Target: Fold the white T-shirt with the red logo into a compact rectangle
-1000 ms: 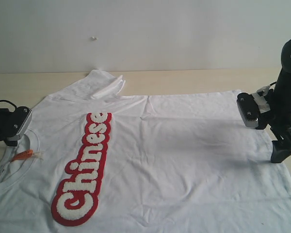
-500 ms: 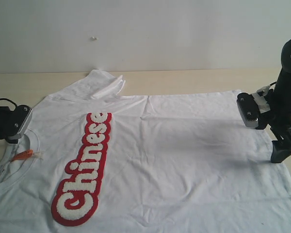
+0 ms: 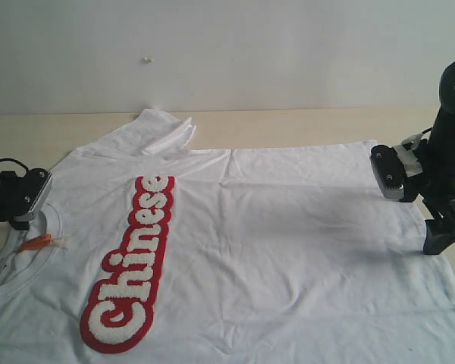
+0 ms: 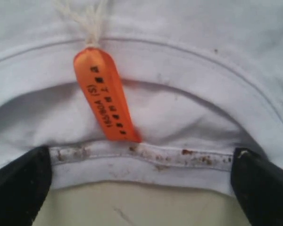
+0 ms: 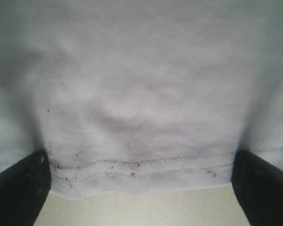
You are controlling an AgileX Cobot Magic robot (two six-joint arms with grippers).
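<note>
Large white cotton T-shirt (image 3: pixel 288 250), fluffy red-bordered "Chinese" logo (image 3: pixel 133 265) uppermost, lies flat on the pale counter (image 3: pixel 288 125). Left tool (image 4: pixel 141 188) sits at the collar (image 4: pixel 146 157), right tool (image 5: pixel 141 188) at the hem (image 5: pixel 141 169), both with jaws spread wide, holding nothing.

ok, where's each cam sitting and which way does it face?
Exterior: off the arms, looking across the table toward the wall; sees the white T-shirt spread flat, left end effector at the collar, right end effector at the hem.
Left wrist: on the left arm, aimed at the collar and orange neck tag; left fingertips show, wide apart.
Right wrist: on the right arm, aimed at the hem; right fingertips show, wide apart.
Shared: exterior and left wrist both show the orange neck tag.
</note>
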